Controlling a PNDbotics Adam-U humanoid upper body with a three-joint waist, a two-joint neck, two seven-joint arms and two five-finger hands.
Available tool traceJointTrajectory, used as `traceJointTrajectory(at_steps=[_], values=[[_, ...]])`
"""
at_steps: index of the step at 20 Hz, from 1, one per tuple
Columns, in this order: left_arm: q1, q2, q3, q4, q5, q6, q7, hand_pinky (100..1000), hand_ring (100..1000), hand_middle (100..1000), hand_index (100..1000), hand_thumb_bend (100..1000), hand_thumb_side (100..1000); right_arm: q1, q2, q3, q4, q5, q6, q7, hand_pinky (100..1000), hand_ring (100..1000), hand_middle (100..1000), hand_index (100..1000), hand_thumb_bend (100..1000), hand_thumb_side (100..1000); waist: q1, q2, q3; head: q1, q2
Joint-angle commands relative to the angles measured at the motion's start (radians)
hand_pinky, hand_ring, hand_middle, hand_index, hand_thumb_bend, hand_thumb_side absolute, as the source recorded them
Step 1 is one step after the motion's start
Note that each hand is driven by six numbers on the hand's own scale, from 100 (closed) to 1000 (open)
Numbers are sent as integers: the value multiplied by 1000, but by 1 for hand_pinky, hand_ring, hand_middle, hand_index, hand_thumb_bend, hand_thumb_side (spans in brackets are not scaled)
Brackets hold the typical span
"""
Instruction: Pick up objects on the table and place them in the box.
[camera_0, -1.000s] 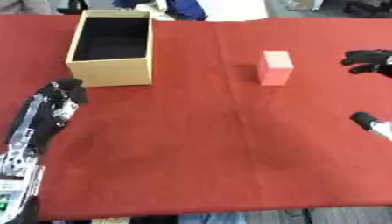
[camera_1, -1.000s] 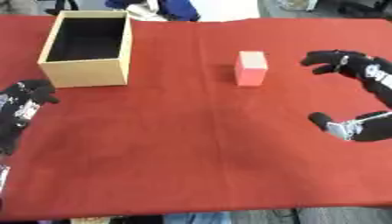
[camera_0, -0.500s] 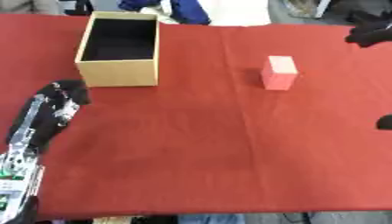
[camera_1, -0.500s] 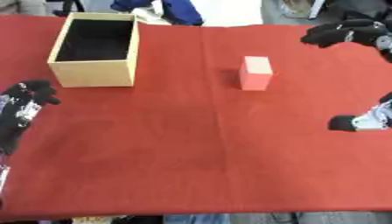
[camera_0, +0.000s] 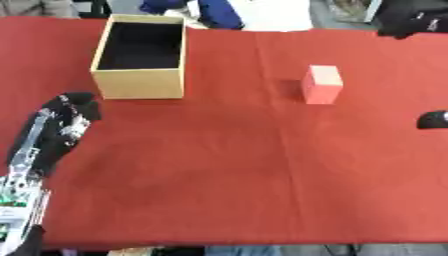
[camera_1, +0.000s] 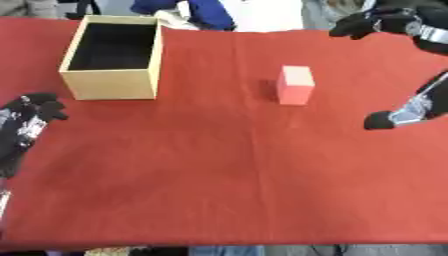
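Right eye view: my right hand (camera_1: 385, 22), fingers spread and empty, must descend on the pink block (camera_1: 295, 85) at nine o'clock.

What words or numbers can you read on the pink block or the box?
None. The pink rectangular block shows only plain faces.
The tan cardboard box with its black inside bears no print that shows.
The red tablecloth is plain too.
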Motion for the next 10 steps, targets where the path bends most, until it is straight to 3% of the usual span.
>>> traceJointTrajectory(at_steps=[1, 10], values=[[-4, 25, -5, -12, 2, -4, -6, 1000, 604, 597, 736, 489, 543, -53, 22, 3, 77, 30, -54, 70, 865, 993, 898, 963, 599, 430, 4, -18, 5, -3, 5], [-2, 22, -9, -10, 2, -6, -10, 1000, 604, 597, 736, 489, 544, -123, 131, -13, 282, 120, -103, 75, 864, 993, 888, 963, 540, 438, 7, -19, 18, -5, 5]])
